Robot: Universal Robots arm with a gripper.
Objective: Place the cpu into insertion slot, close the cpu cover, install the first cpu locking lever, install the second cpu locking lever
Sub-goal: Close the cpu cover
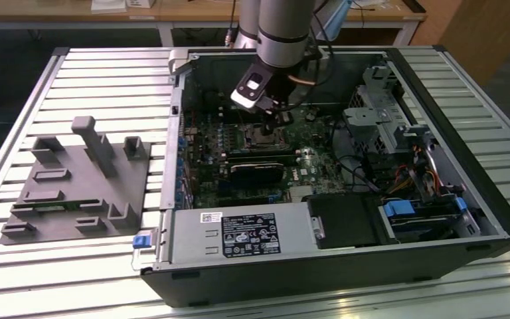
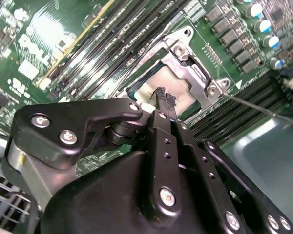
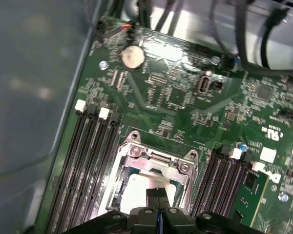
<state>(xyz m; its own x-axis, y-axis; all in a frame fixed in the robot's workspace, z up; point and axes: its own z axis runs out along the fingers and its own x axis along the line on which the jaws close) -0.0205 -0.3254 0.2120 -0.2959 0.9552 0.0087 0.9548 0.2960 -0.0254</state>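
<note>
Over one cpu (image 3: 136, 191) | one gripper (image 2: 164, 98), two fingers (image 2: 170, 103) pressed together, holding nothing | one cpu cover (image 3: 158, 161) framing the cpu

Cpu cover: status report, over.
Gripper jaws shut, tips at pale silvery square cpu. Thin silvery metal frame cover looks down around it. No obstruction seen.

Arm (image 1: 281, 40) down inside open computer case (image 1: 467, 199); hand (image 1: 278, 121) at insertion slot (image 1: 259, 138).

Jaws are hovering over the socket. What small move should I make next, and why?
Probably ease the gripper, jaws shut, sideways to the thin lever rod: the cpu sits seated, the cpu cover seems down, and that rod juts free.
</note>
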